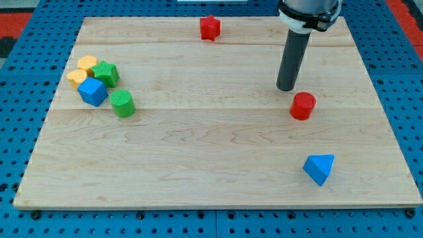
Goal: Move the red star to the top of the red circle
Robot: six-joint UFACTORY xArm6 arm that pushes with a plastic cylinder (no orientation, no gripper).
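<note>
The red star [209,27] sits near the board's top edge, about at the centre. The red circle [303,106] stands at the view's right, about mid-height. My tip [286,88] rests on the board just up and left of the red circle, close to it but apart. The red star is far from my tip, up and to the left.
A cluster at the view's left holds a yellow block [82,71], a green star [106,73], a blue cube [92,91] and a green circle [122,103]. A blue triangle [320,168] lies at the lower right. The wooden board [211,185] lies on a blue pegboard.
</note>
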